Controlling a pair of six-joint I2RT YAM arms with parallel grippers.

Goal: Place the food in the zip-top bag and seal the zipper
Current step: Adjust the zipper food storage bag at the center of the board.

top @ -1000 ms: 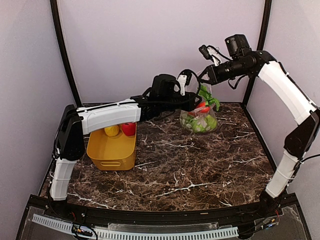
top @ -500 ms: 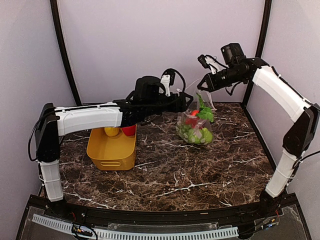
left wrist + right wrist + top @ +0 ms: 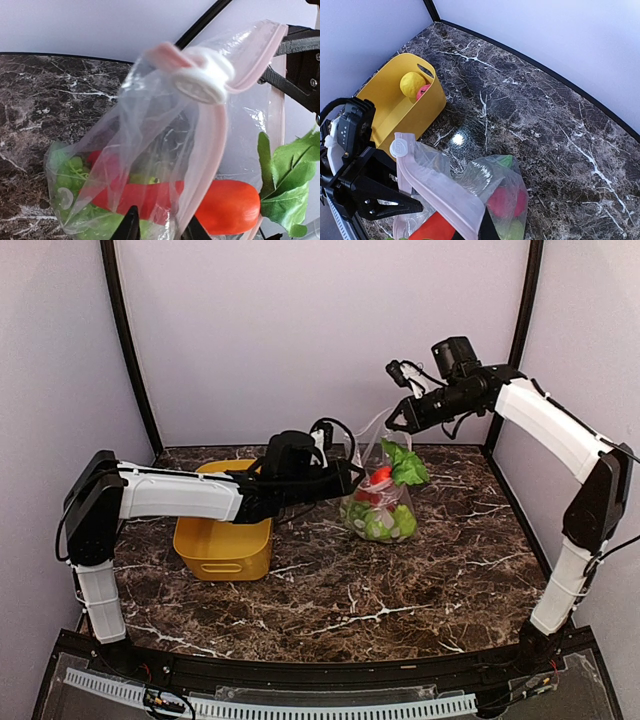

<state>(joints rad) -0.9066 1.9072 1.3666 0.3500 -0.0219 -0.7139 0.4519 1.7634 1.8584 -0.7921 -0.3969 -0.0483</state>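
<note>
The zip-top bag [image 3: 378, 508] hangs over the table with green grapes, red fruit and other food inside. The orange-red carrot [image 3: 226, 206] and the leafy greens [image 3: 405, 462] stick out of its open mouth. My right gripper [image 3: 392, 422] is shut on one end of the zipper [image 3: 445, 197] and holds the bag up. The round white slider [image 3: 202, 82] sits at the strip's other end. My left gripper [image 3: 348, 476] is at the bag's left side, jaws a little apart, with the strip and film [image 3: 200, 165] running between the fingertips [image 3: 131, 226].
The yellow basket [image 3: 222, 540] stands left of the bag, under my left arm. It holds a yellow lemon [image 3: 412, 82] and a red apple [image 3: 423, 91]. The pale lavender back wall is close behind the bag.
Both grippers and the bag have moved left and lower. My left gripper dropped from beside the bag's top edge to its left side.
</note>
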